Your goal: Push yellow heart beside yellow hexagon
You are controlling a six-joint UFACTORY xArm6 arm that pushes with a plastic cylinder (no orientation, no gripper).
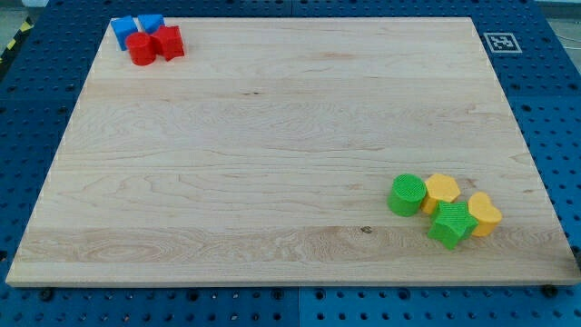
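Green star [451, 224]: nearest the view's bottom, low on the view's right of the surface; it touches the yellow heart on its right side and the yellow hexagon above it.
Yellow heart [484, 214]: the task's block, at the far right of this cluster, pressed against the green star's right edge and lying just right of and slightly below the yellow hexagon; whether heart and hexagon actually touch cannot be made out.
Yellow hexagon [441, 189]: just above the green star, between the green cylinder and the yellow heart, its left side against the cylinder.
Green cylinder [407, 194]: leftmost of the four, upright, touching the hexagon.
Surface [272, 145]: a pale wooden board, lying on a blue perforated base [36, 109] that shows on all sides.
Red blocks: two at the view's top left corner, a rounded one [141, 49] and an angular one [169, 43], touching each other; exact shapes unclear.
Blue blocks: two just behind the red ones, one on the left [122, 31] and one on the right [151, 22], at the board's far edge; shapes unclear.
Marker tag [498, 42]: black-and-white square at the view's top right, off the board.
My tip: not visible anywhere in the view, so its place relative to the blocks cannot be told.
End effector: out of sight; state cannot be told.
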